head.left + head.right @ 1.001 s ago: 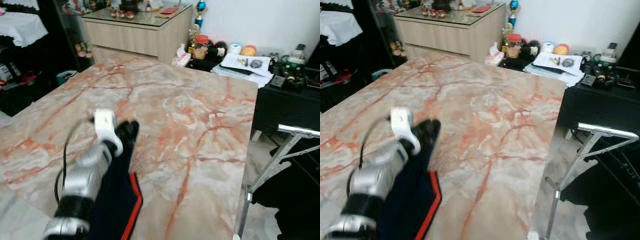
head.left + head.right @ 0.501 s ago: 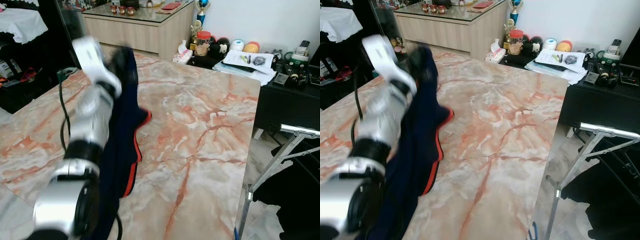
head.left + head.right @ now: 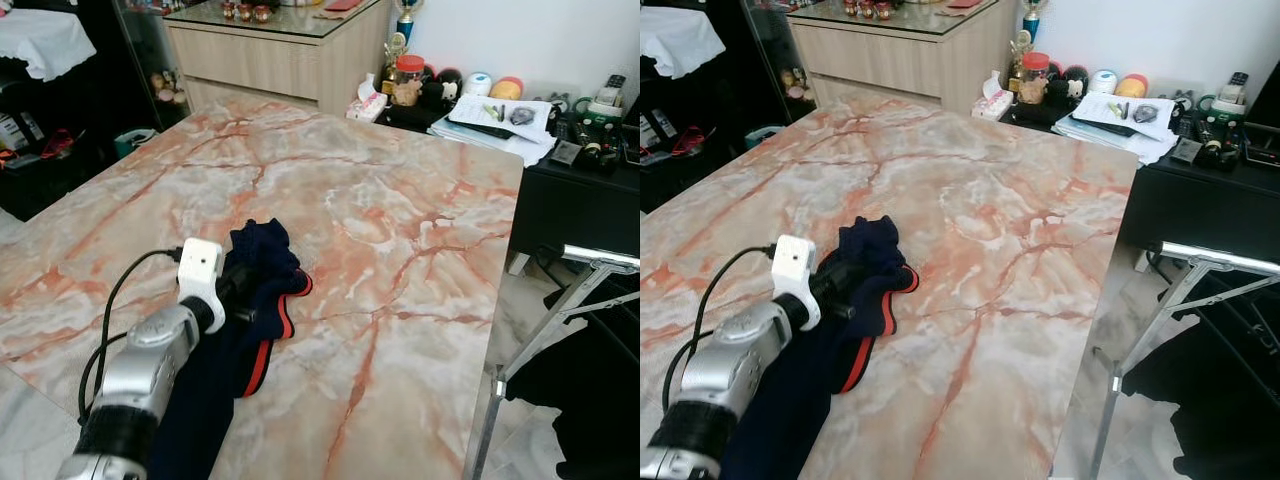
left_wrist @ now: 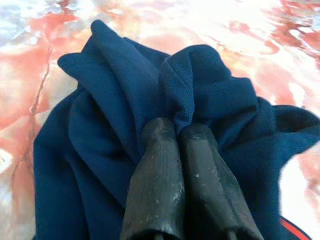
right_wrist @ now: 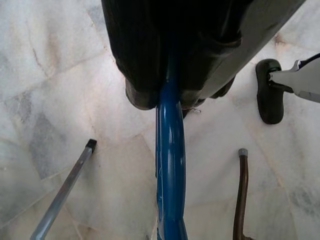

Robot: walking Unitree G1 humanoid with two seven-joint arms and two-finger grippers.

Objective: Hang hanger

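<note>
- The left gripper [image 3: 243,296] reaches over the near left part of the marble tabletop [image 3: 400,200], its silver arm coming in from the lower left with a black cable looping beside it
- In the left wrist view its two black fingers [image 4: 155,175] are pressed together, pinching a fold of the navy garment [image 4: 100,125]
- The navy garment lies bunched on the tabletop by that gripper, with a red trim [image 3: 262,355] along one edge; the rest of the cloth trails back under the arm toward the near edge
- Behind the tabletop, left of centre, stands a wooden sideboard [image 3: 270,60] with a glass top carrying small items too small to tell apart
- Right of it, against the white wall, a low dark unit [image 3: 570,200] holds a red-lidded jar [image 3: 406,82] with contents I cannot make out, some round objects, a stack of papers [image 3: 495,125] and a clutter of small dark things
- At the right edge, beside the tabletop, stands a metal rack frame [image 3: 560,320] on the pale tiled floor, with dark cloth below it
- In the right wrist view, the right gripper [image 5: 170,95] hangs above the pale marble floor [image 5: 60,100]; its dark fingers are closed around a blue hanger [image 5: 170,165], whose glossy blue bar runs out from between them
- Near it on the floor stand a slim metal rod [image 5: 62,192], a brown rod [image 5: 241,195] and a black foot pad [image 5: 269,92] of a white frame
</note>
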